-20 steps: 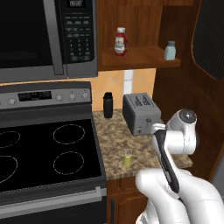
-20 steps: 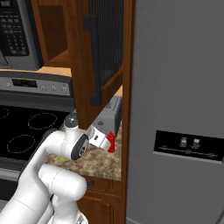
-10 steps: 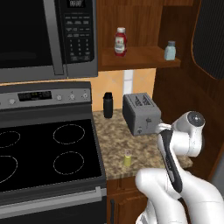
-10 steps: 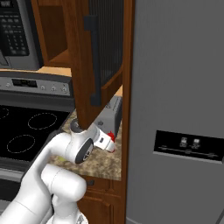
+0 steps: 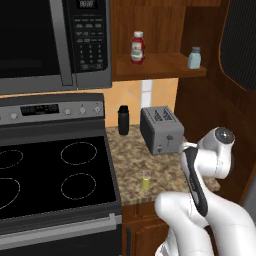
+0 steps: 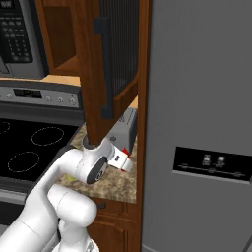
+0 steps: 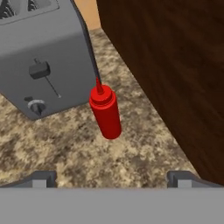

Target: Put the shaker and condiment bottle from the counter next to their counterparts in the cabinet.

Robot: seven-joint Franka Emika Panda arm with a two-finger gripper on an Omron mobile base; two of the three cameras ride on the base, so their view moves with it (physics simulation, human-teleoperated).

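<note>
We see the pincer (image 7: 112, 179) spread wide, holding nothing, its tips half cut off; the red condiment bottle (image 7: 106, 113) stands on the counter (image 7: 65, 144) beside the toaster (image 7: 41, 57), partly hidden in the right base view.

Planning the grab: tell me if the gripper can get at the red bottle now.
Probably yes: the open gripper faces the red bottle over bare counter; the toaster and the wooden wall flank it closely.
</note>
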